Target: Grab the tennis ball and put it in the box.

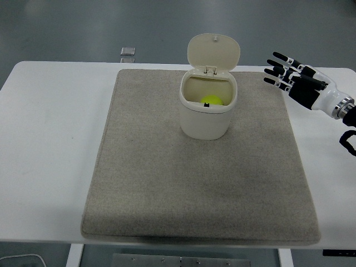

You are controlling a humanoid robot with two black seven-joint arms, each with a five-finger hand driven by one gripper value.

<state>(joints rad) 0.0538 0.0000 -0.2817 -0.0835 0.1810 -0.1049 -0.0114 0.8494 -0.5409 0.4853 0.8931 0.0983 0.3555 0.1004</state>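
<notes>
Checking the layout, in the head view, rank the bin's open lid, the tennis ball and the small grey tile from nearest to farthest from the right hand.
From the right hand:
1. Lid, upright at the bin's back, left of the hand.
2. Tennis ball, inside the bin, lower left.
3. Small grey tile, at the table's far edge, far left.

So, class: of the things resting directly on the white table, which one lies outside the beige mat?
The small grey square object at the table's far edge; the cream lidded bin stands on the mat.
</notes>
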